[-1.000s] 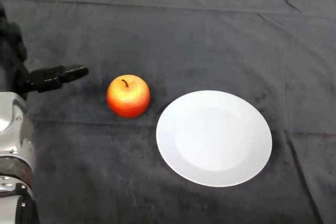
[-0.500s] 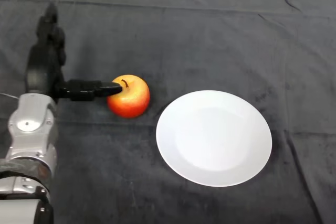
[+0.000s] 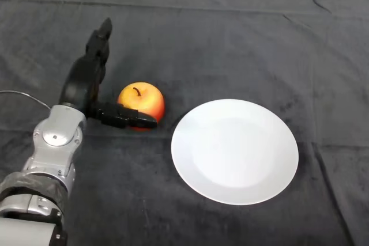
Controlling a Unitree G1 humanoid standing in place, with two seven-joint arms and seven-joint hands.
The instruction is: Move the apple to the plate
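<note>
A red and yellow apple (image 3: 144, 99) with a dark stem stands on the dark cloth, just left of a white plate (image 3: 235, 151). My left hand (image 3: 83, 82) is right beside the apple on its left. The thumb (image 3: 124, 118) reaches straight across the apple's near side and covers its lower edge. The fingers (image 3: 99, 43) point straight up the view, behind and to the left of the apple, apart from it. The hand is open and the apple rests on the cloth.
The dark cloth (image 3: 230, 38) covers the whole table, with a few creases near the far right. The silver-grey forearm (image 3: 52, 148) rises from the lower left corner.
The hand has moved right, and the forearm has come further into view. The thumb, which touched the apple's left side half a second ago, now lies across its front. The apple has stayed put.
</note>
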